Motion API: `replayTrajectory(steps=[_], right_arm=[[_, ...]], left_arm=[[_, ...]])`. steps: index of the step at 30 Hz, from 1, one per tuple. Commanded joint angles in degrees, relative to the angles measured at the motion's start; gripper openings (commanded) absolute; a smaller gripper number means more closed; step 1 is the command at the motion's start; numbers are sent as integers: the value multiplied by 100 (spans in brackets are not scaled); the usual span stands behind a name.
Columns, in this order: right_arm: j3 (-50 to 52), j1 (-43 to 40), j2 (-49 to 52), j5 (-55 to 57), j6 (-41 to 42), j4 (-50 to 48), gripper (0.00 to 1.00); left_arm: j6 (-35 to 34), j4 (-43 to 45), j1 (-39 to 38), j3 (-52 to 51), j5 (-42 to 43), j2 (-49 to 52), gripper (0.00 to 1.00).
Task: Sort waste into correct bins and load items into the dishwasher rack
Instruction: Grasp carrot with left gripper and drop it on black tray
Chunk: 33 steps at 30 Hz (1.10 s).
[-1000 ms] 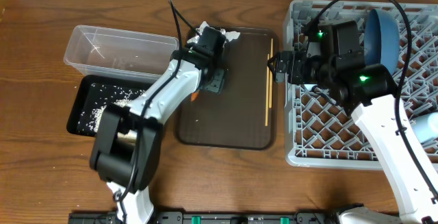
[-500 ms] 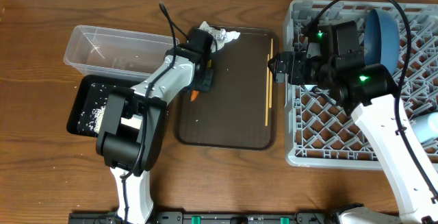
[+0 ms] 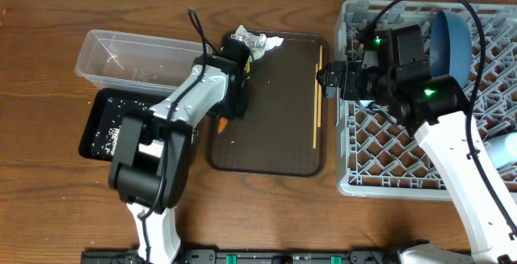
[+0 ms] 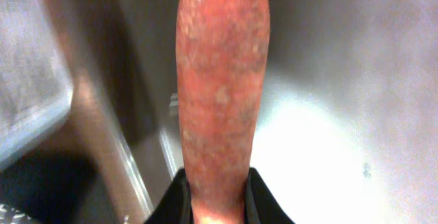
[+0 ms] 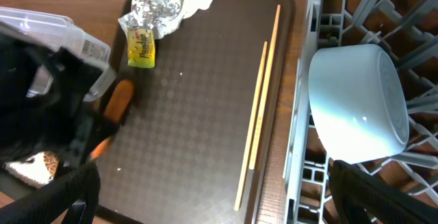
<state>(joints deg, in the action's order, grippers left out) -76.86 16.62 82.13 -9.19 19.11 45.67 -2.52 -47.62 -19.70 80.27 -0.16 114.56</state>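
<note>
My left gripper [image 3: 229, 109] is shut on the thick end of the orange carrot [image 4: 220, 94], which is just inside the left edge of the brown serving tray [image 3: 275, 139], beside the black tray bin [image 3: 105, 117]. The crumpled white wrapper [image 3: 255, 41] with its yellow packet [image 5: 140, 46] lies at the tray's far left corner. Two thin chopsticks [image 3: 318, 94] lie along the tray's right side. Over the tray's right edge, my right gripper [image 3: 327, 78] stands open and holds nothing. In the grey dishwasher rack [image 3: 380, 163] are a white bowl [image 5: 356, 104] and a blue plate [image 3: 452, 42].
The clear tub [image 3: 133, 58] stands behind the black tray, which holds scattered rice grains [image 3: 113, 131]. A pale cup [image 3: 505, 149] sits at the rack's right edge. My right arm reaches across the rack's left half.
My left gripper has shut on the carrot and drawn it left and toward the front, still inside the tray's left rim. The right arm has stayed still.
</note>
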Motion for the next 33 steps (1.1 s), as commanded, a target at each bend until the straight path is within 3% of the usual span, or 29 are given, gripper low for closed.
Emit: replayTrajectory(steps=[1, 8, 13, 18, 25, 27, 29, 33], right_arm=[[-26, -11, 50, 44, 81, -7, 99], [-26, -11, 50, 92, 81, -68, 99], [-26, -11, 50, 85, 81, -66, 99], [-26, -11, 50, 83, 81, -66, 99], [-26, -11, 50, 81, 81, -76, 99], [-26, -11, 50, 81, 81, -61, 99], [-26, -11, 50, 83, 81, -24, 99], [-26, -11, 50, 83, 81, -4, 99]], left_arm=[[4, -407, 13, 131, 11, -739, 6], [-313, -1622, 254, 129, -70, -1784, 6], [-1296, -2264, 857, 85, -549, -1919, 6], [-2059, -2098, 1508, -376, -544, -1919, 6], [-2109, -1462, 1843, -820, -546, -1915, 8], [-2166, -1353, 1840, -896, -546, -1910, 26], [-2181, -1333, 1840, -918, -544, -1910, 38], [-2144, -1294, 1840, -909, -546, -1910, 45]])
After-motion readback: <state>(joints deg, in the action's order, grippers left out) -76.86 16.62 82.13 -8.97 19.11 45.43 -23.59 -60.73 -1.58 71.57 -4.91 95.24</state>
